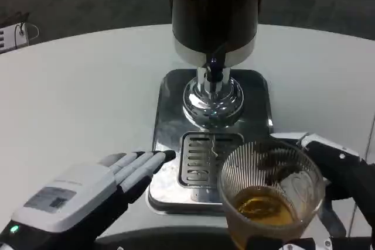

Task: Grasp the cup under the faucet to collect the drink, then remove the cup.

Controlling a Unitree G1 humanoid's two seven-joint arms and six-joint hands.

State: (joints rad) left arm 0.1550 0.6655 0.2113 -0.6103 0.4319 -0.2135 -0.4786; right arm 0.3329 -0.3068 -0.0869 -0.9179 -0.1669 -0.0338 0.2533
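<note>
One white round table (76,92) stands over dark floor, bearing one drink dispenser (214,16) on a steel drip tray (170,144). One ribbed glass cup (270,194) of amber drink sits off the grille, apparently held by the right hand (340,174); the left hand (88,194) hovers flat, fingers extended, holding nothing.

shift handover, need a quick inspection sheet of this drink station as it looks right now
surface: white round table, no spills seen
job's things: ribbed clear cup with amber drink in its bottom, held in front of and right of the drip grate, no longer under the faucet; dark dispenser on a shiny metal base
clutter: small white object at the far left table edge, too cut off to identify
hands: right hand holds the cup; left hand flat, fingers extended, fingertips at the base's left edge
cables: thin dark and white cables at the white object, far left
surroundings: dark floor beyond the table
</note>
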